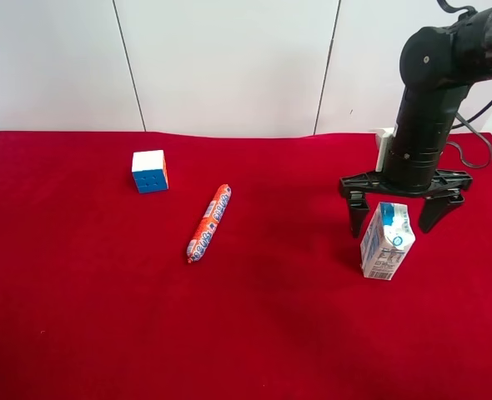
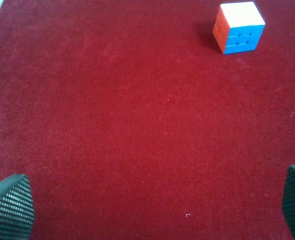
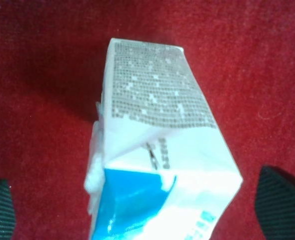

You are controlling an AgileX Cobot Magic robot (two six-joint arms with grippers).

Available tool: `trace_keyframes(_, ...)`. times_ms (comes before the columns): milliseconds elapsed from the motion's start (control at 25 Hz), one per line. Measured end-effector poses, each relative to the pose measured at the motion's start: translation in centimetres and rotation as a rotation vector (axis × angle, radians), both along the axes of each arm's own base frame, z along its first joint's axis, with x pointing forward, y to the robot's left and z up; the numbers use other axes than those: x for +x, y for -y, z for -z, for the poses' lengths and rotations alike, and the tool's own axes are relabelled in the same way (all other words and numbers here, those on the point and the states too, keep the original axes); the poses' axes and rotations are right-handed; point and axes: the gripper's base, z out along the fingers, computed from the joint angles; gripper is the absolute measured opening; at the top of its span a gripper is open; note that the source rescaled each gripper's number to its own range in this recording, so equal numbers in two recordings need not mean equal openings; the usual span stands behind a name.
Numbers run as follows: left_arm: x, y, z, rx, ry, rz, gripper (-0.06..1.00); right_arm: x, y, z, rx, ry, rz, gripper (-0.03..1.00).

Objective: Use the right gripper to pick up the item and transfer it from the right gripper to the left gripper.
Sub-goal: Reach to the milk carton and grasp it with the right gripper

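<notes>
**Control:** Report the right arm.

**Operator:** I have the right gripper (image 1: 393, 227) standing wide, one finger on either side of the item (image 1: 387, 240). On the right wrist camera both fingertips (image 3: 281, 204) sit at the frame's edges, with red cloth showing between each of them and the carton, so there is no contact.

**Control:** Where is the item?

**Operator:** It stands upright on the red cloth (image 1: 104, 325), at the right of the exterior high view. It is between the fingers and under the arm's white wrist block. The wrist camera looks down on its gable top and blue print (image 3: 157, 150).

**Control:** And the left arm?

**Operator:** The left gripper (image 2: 153, 205) is also spread wide, and I see only cloth between its fingertips. The puzzle cube (image 2: 239, 27) lies well ahead of it.

**Control:** Other objects?

**Operator:** The cube (image 1: 150, 171) sits towards the back of the cloth. The orange sausage (image 1: 209, 222) lies at a slant near it. Both are well apart from the carton.
</notes>
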Motion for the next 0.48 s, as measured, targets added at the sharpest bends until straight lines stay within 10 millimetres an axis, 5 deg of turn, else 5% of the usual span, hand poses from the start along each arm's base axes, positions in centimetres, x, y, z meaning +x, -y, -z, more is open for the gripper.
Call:
trace_keyframes(200, 0.0, 0.0, 0.0, 0.0, 0.0, 0.0, 1.0, 0.0, 0.0, 0.0, 0.0, 0.0, -0.004, 0.72)
trace_keyframes(280, 0.0, 0.0, 0.0, 0.0, 0.0, 0.0, 1.0, -0.01, 0.0, 0.01, 0.0, 0.0, -0.004, 0.55)
trace_keyframes(440, 0.0, 0.0, 0.0, 0.0, 0.0, 0.0, 1.0, -0.01, 0.0, 0.01, 0.0, 0.0, -0.004, 0.02)
trace_keyframes(480, 0.0, 0.0, 0.0, 0.0, 0.0, 0.0, 1.0, -0.01, 0.0, 0.01, 0.0, 0.0, -0.004, 0.0)
